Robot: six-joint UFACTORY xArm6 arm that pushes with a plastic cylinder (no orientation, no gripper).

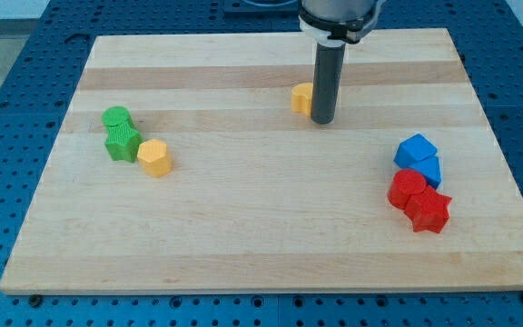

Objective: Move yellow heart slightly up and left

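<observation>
A yellow block [301, 97], partly hidden behind the rod so its shape is hard to make out, lies on the wooden board [261, 227] near the top middle. My tip [323, 121] rests on the board just right of it and slightly below, touching or nearly touching it. A second yellow block, a hexagon [154, 157], lies at the left.
A green cylinder [115, 118] and a green star-like block [123, 143] sit together just left of the yellow hexagon. At the right, two blue blocks [418, 157] and two red blocks [418, 202] form a tight cluster. The board's edges drop to a blue perforated table.
</observation>
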